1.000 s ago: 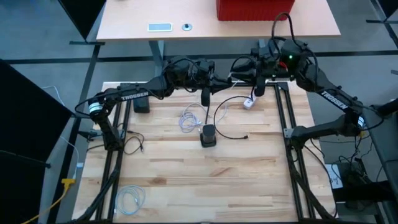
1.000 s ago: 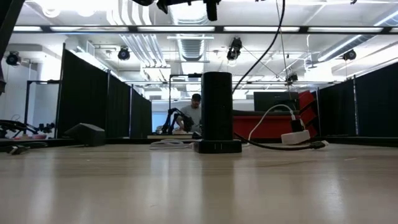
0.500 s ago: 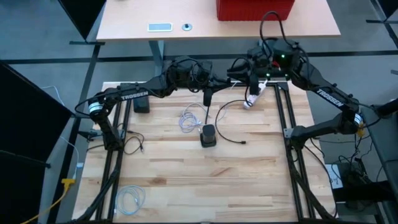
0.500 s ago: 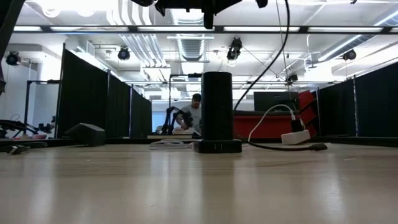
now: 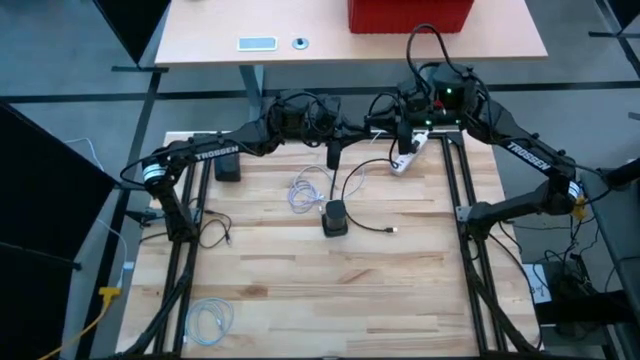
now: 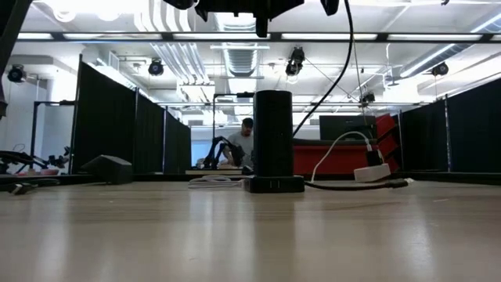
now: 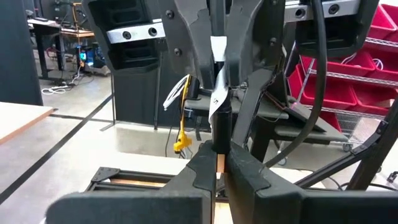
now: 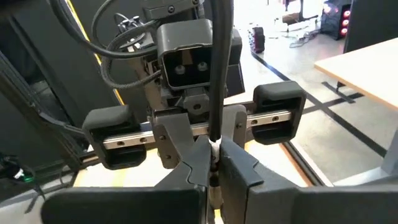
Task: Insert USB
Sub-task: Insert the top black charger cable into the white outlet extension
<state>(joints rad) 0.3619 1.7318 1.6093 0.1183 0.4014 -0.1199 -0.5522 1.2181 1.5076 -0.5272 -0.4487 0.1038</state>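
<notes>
Left hand: the left hand [image 5: 331, 157] hangs above the far middle of the worktop [image 5: 300, 270], fingers pointing roughly level. In the left wrist view its fingers [image 7: 199, 171] press close together on a thin black cable [image 7: 220, 127].
Right hand: the right hand [image 5: 403, 135] sits high over the far right corner of the worktop, facing the left hand. In the right wrist view its fingers [image 8: 239, 163] are clenched on a black cable [image 8: 217, 68] that runs straight up between them.
Black cable on the worktop: a black cable [image 5: 362, 210] loops across the boards to the right of the hub, and its small plug end [image 5: 393, 230] lies flat on the wood, apart from the hub.
USB hub: a dark upright tower hub [image 5: 335, 217] stands on the boards near the middle of the worktop, below the left hand. In the low view it shows as a black cylinder [image 6: 273, 141] on a flat base.
White cable: a loose white coil [image 5: 305, 190] lies just left of the hub.
White adapter: a white block [image 5: 404, 162] with its white lead rests near the far right rail, under the right hand.
Other coil: another pale cable bundle [image 5: 211, 318] lies at the near left corner.
Black box: a small black box [image 5: 227, 169] sits by the left rail.
Room beyond: a person [image 6: 243, 144] is seated at a distant desk, seen in the low view.
</notes>
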